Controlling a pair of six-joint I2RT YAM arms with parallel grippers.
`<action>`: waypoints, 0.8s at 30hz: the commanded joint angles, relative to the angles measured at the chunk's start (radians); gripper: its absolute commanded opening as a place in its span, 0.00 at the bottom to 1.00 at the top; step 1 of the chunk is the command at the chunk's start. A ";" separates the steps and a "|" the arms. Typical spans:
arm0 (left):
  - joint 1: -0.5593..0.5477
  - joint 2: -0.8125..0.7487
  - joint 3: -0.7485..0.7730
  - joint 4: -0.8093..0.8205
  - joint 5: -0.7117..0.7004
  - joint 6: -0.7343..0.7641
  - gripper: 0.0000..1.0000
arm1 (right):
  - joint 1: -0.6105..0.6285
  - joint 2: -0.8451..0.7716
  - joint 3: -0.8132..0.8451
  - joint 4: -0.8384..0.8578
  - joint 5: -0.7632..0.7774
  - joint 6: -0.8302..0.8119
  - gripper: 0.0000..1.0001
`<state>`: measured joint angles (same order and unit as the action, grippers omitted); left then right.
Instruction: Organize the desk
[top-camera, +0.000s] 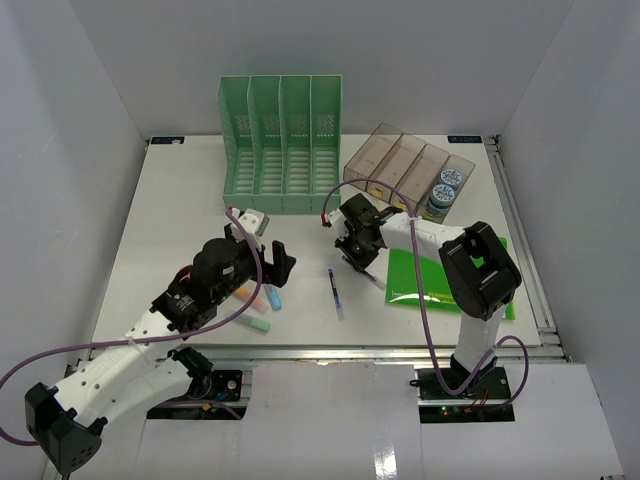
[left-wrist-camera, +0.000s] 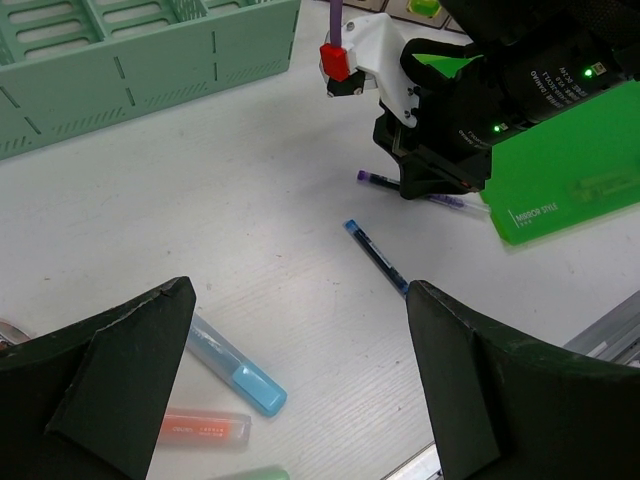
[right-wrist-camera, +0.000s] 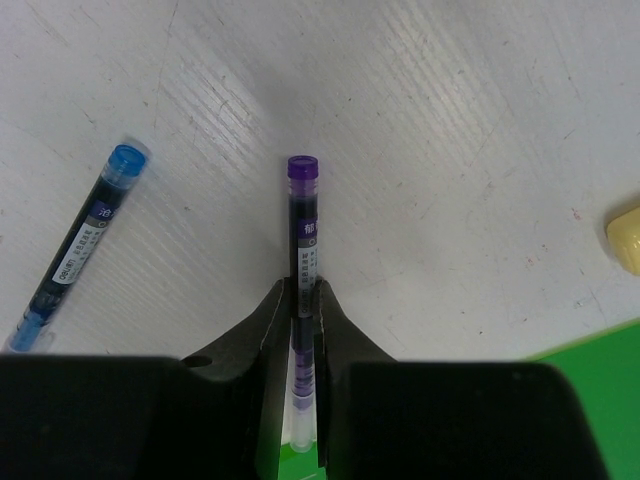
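two arms are seen over the desk (top-camera: 170, 230), a white slab with thin rail edges that fills most of the top view. the right gripper (right-wrist-camera: 302, 300) is closed narrowly on a purple pen (right-wrist-camera: 302, 215). the pen is pinched along its lower half, and its cap is pointed to 12 o'clock in the right wrist view. whether the pen is lifted off the surface cannot be told. a blue pen (right-wrist-camera: 80, 245) is laid flat at 9 o'clock of the purple one, apart from it and tilted toward 1 o'clock. a green folder (top-camera: 410, 282) is spread on the desk at 4 o'clock of the right gripper, near it.

the left gripper (left-wrist-camera: 300, 290) is held spread wide with nothing between its fingers. in the left wrist view a blue highlighter (left-wrist-camera: 235, 370) and an orange highlighter (left-wrist-camera: 205, 428) are seen on the desk at about 7 o'clock of it, just beside each other.

at 12 o'clock on the desk a green file rack (top-camera: 280, 140) is stood upright. a clear organiser (top-camera: 395, 160) with several compartments is set at 1 o'clock, near the rack.
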<state>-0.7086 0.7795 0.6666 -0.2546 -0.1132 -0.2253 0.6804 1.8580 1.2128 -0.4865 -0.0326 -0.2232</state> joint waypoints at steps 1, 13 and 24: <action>0.006 -0.019 0.001 0.005 0.025 0.004 0.98 | -0.014 -0.044 0.041 -0.007 -0.020 -0.019 0.08; 0.006 0.008 -0.004 0.033 0.103 -0.018 0.98 | -0.219 -0.087 0.357 -0.062 -0.079 -0.006 0.08; 0.006 0.164 -0.126 0.257 0.346 -0.294 0.98 | -0.494 0.142 0.704 0.004 0.045 0.366 0.08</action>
<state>-0.7067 0.8888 0.6057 -0.1056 0.1225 -0.3768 0.2574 1.9236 1.8433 -0.5210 -0.1056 -0.0526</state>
